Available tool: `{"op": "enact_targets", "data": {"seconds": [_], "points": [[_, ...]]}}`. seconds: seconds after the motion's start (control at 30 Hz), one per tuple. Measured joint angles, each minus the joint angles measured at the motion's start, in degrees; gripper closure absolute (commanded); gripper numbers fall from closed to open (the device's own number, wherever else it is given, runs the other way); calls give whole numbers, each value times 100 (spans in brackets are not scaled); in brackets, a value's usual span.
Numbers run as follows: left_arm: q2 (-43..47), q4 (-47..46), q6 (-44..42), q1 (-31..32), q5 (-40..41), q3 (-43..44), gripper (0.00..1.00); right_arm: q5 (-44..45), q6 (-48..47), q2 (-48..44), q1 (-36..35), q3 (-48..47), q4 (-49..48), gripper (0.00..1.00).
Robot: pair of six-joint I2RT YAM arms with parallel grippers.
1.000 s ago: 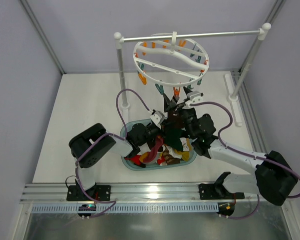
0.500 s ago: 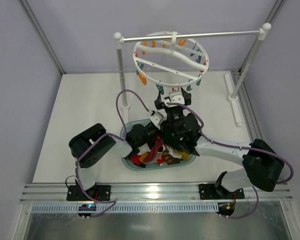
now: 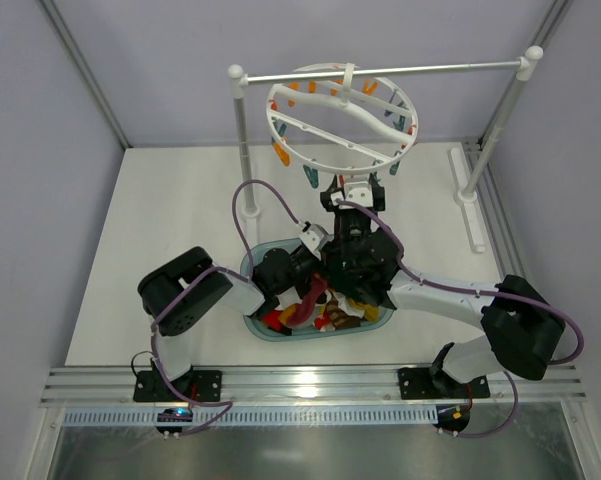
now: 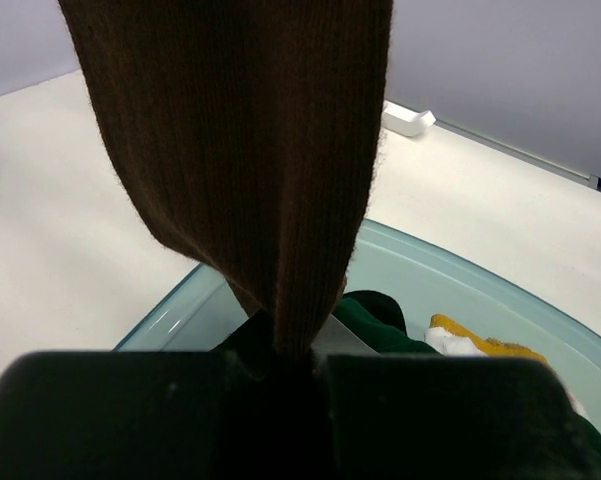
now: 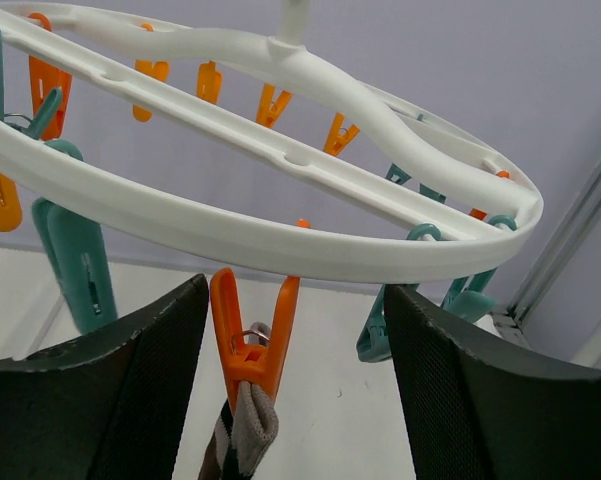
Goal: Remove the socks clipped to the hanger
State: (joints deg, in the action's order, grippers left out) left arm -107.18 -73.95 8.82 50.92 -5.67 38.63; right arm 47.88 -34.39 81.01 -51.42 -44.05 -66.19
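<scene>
Brown ribbed sock (image 4: 240, 150) is pinched in the left gripper (image 4: 285, 365), jaws closed tight on the fabric just above the teal basin (image 4: 450, 275); whether its far end is clipped, I cannot tell. Rightward, the right gripper (image 5: 295, 385) stands spread wide and empty, either side of an orange clip (image 5: 250, 335) on the white hanger (image 5: 280, 245) biting a striped sock (image 5: 245, 440). Next, I reckon: close on that clip and squeeze it open.

Two robot arms, left arm (image 3: 230, 292) and right arm (image 3: 450, 300), have white shells and bulky black joints. Purple cables (image 3: 236, 208) loop along each. The fingers (image 5: 460, 400) are black and mesh-textured.
</scene>
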Motion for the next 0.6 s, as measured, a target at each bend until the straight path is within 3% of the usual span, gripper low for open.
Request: {"op": "enact_targets", "data": {"seconds": [0.17, 0.23, 0.3, 0.4, 0.6], "points": [[0, 0, 0, 0, -20, 0, 100, -11, 2, 0, 11, -11, 13, 50], [0, 0, 2, 0, -35, 0, 100, -20, -2, 0, 17, -15, 22, 73], [0, 0, 2, 0, -42, 0, 100, -20, 11, 0, 24, -15, 24, 90], [0, 0, 2, 0, -44, -2, 100, -31, 28, -2, 33, -15, 15, 96], [0, 0, 0, 0, -42, -9, 100, -90, 37, -68, 39, -2, 9, 96]]}}
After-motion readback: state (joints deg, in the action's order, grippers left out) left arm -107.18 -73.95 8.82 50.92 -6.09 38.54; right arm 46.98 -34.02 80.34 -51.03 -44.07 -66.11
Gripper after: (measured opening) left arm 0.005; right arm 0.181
